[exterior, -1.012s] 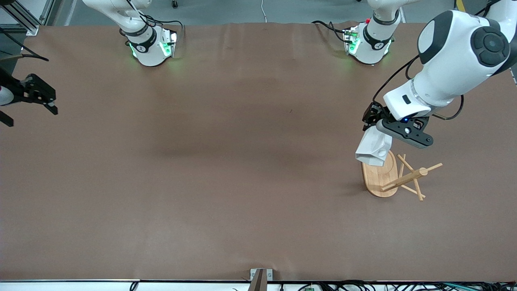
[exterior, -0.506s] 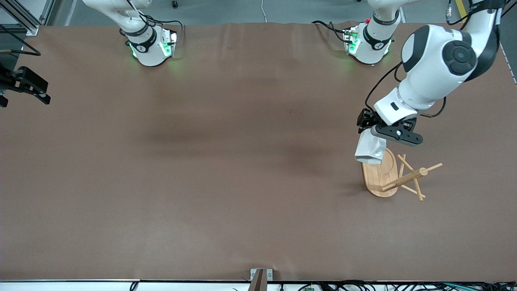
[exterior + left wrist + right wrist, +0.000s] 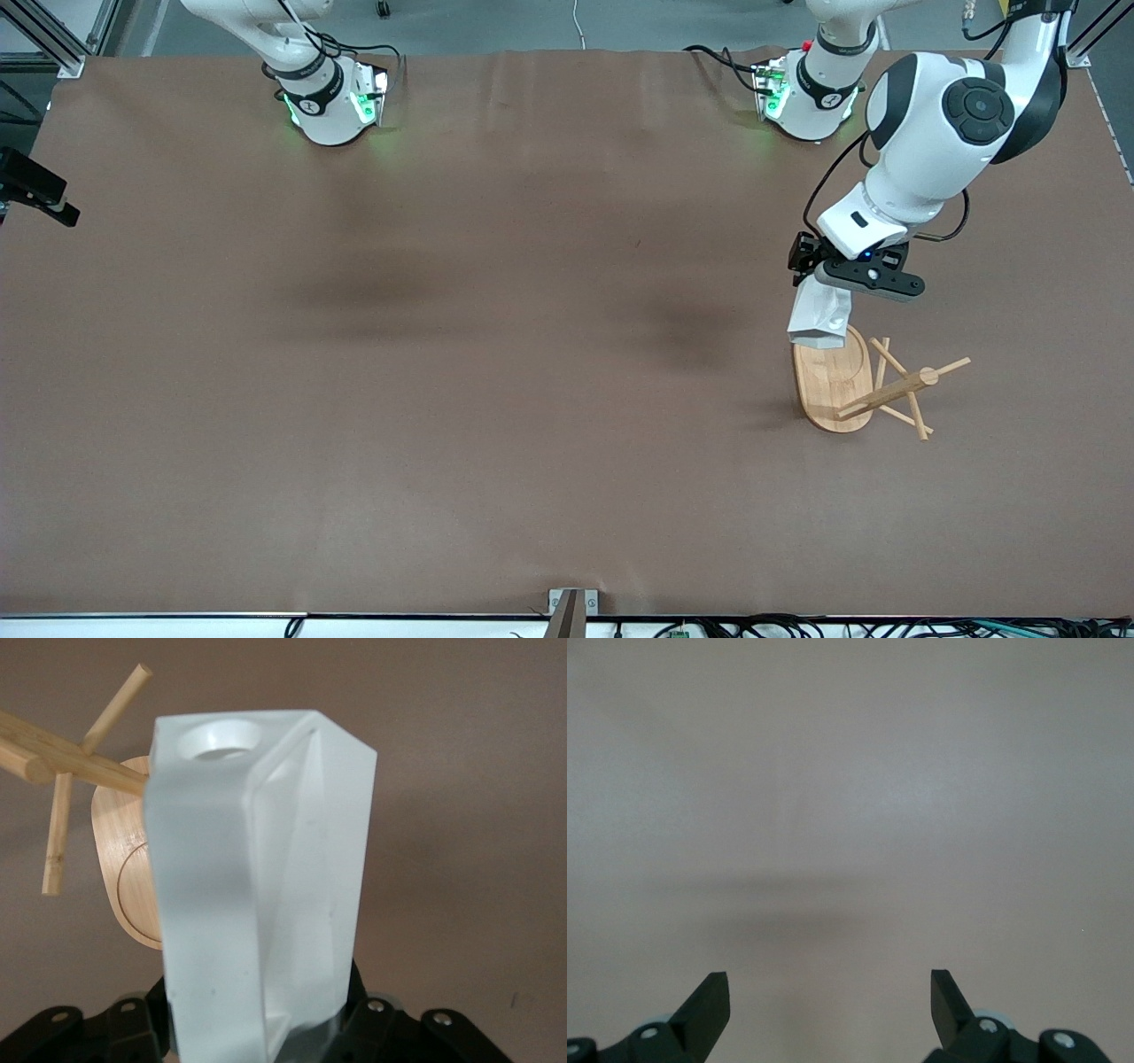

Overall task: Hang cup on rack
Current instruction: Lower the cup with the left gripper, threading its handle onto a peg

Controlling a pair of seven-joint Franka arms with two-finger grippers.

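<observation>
We are holding the cup (image 3: pixel 819 317) in the left gripper (image 3: pixel 819 285), clamped at its closed bottom end, over the rack (image 3: pixel 864 385) base edge that faces the robots' bases. The rack is standing near the table (image 3: pixel 496 372) edge at the left arm's end, about midway between the robots' edge and the camera's edge.

In the left wrist view the cup (image 3: pixel 261 886) is pointing away from the left gripper (image 3: pixel 266 1036), the handle with its round hole (image 3: pixel 217 735) at the leading end, just beside the rack (image 3: pixel 124 877) post and pegs; we cannot tell whether it is touching them.

Handling judgement: the cup looks rigid, light and hollow, with smooth flat facets that may slip under a loose grip. The body grip is leaving the handle free, which is what the peg needs. The pegs look thin and the rack light, so a sideways push may tip it.

The right gripper (image 3: pixel 40 190) is waiting over the table edge at the right arm's end, near the robots' corner; in the right wrist view its fingers (image 3: pixel 709 1001) are spread apart over bare table (image 3: pixel 850 797).

Surface: brown matte covering, slightly rippled, otherwise bare. Grey floor is showing past the robots' edge, cables along the camera's edge.
</observation>
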